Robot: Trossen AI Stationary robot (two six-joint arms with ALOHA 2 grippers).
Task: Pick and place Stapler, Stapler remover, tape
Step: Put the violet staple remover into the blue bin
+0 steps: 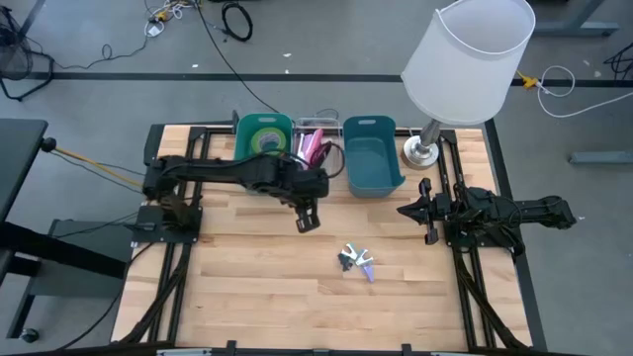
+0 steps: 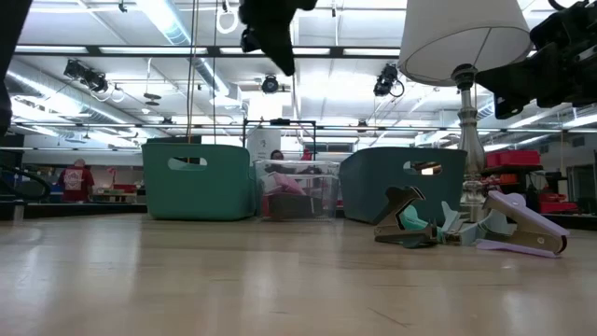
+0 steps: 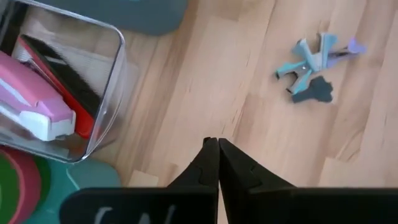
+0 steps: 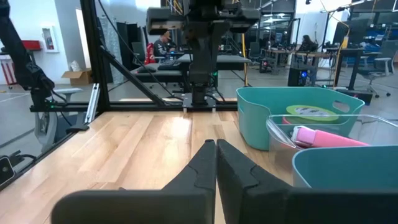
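Observation:
Several staple removers lie in a small heap on the wood table (image 1: 356, 260), teal and dark ones (image 3: 309, 62) with a purple one (image 2: 524, 233) beside them. A pink stapler (image 3: 34, 109) lies in the clear bin (image 1: 316, 144). Tape rolls (image 1: 265, 140) sit in the green bin (image 1: 259, 129). My left gripper (image 1: 308, 221) is shut and empty, up in the air to the left of and behind the heap; it also shows in the left wrist view (image 3: 217, 144). My right gripper (image 1: 404, 210) is shut and empty at the table's right side, pointing left; its wrist view shows it too (image 4: 216, 144).
A blue bin (image 1: 372, 156) stands right of the clear bin at the table's far side. A lamp with a white shade (image 1: 469, 54) and metal foot (image 1: 422, 150) stands at the far right. Bare wood lies in front of the bins and around the heap.

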